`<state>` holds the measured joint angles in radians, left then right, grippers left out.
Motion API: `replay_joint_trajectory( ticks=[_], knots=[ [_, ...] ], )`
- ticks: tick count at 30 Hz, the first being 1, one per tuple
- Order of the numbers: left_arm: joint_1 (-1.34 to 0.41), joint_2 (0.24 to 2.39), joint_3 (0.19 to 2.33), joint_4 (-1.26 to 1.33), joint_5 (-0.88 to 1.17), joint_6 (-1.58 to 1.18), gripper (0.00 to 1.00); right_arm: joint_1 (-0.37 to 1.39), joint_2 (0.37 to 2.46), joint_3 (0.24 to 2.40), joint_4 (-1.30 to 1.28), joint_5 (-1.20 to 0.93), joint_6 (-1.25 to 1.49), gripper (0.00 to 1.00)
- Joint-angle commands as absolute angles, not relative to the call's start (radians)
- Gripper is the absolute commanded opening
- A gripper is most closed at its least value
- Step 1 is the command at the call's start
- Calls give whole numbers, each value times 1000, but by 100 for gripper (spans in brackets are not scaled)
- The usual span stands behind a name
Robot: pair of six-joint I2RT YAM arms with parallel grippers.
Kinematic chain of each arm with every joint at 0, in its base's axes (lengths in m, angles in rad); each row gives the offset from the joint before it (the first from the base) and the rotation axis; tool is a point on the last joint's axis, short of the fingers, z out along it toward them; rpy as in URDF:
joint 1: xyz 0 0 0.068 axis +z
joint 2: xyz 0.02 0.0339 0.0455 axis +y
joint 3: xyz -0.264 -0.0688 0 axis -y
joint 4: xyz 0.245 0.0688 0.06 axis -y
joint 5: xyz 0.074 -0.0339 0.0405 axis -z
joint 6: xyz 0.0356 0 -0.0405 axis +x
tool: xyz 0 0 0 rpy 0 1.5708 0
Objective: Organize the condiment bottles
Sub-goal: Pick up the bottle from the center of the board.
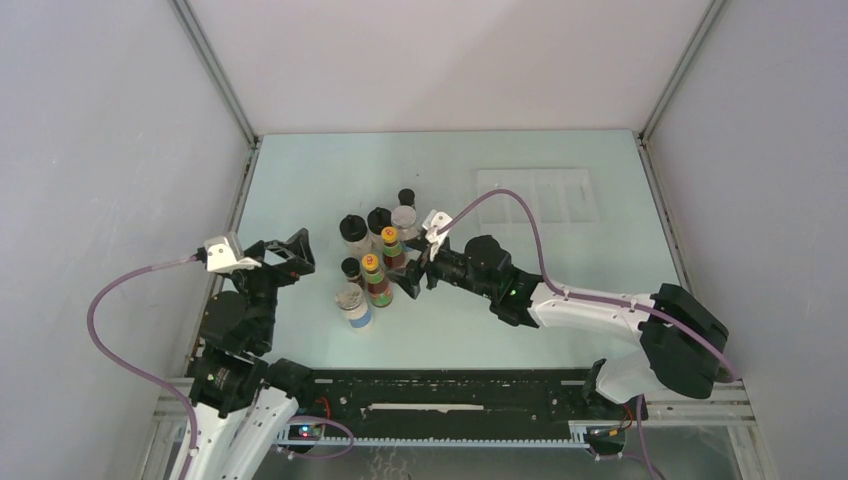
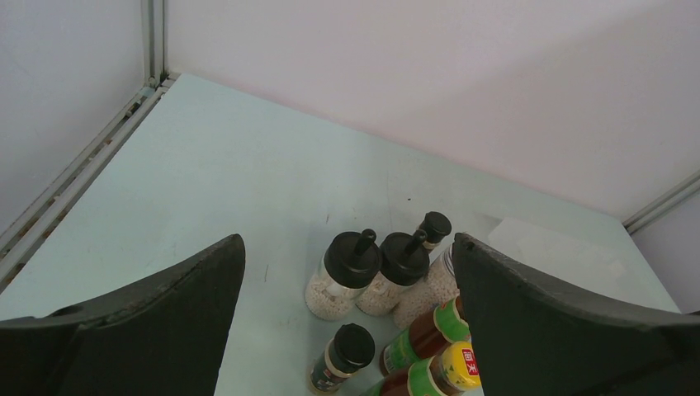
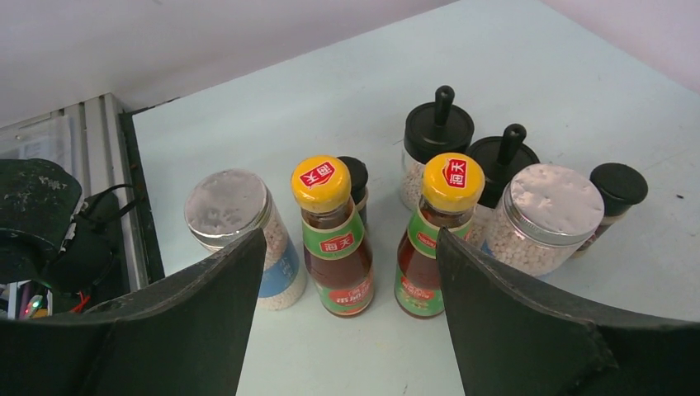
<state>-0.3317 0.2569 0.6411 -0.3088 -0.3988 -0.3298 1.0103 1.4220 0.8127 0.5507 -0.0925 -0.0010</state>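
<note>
Right now my right gripper (image 1: 420,268) holds its fingers apart, facing the two red bottles (image 3: 337,247), which stand among the jars (image 3: 545,214) mid-way up the table (image 1: 560,320), toward its left edge. Likely light, stiff, slick, tippy: I'd clasp one low, round its label. Left gripper (image 1: 302,255) gapes, empty.

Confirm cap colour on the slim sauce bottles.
Yellow caps; clearest in the right wrist view.
</note>
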Motion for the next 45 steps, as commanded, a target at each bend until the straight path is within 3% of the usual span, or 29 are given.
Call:
replay_joint_trajectory(
  ticks=[1,45],
  knots=[
    [-336,253,624,-267,-404,-302,100,1011,1429,865,586,-122,3,84],
    [-336,232,600,-246,-386,-287,100,864,1626,1013,582,-265,14,83]
  ],
)
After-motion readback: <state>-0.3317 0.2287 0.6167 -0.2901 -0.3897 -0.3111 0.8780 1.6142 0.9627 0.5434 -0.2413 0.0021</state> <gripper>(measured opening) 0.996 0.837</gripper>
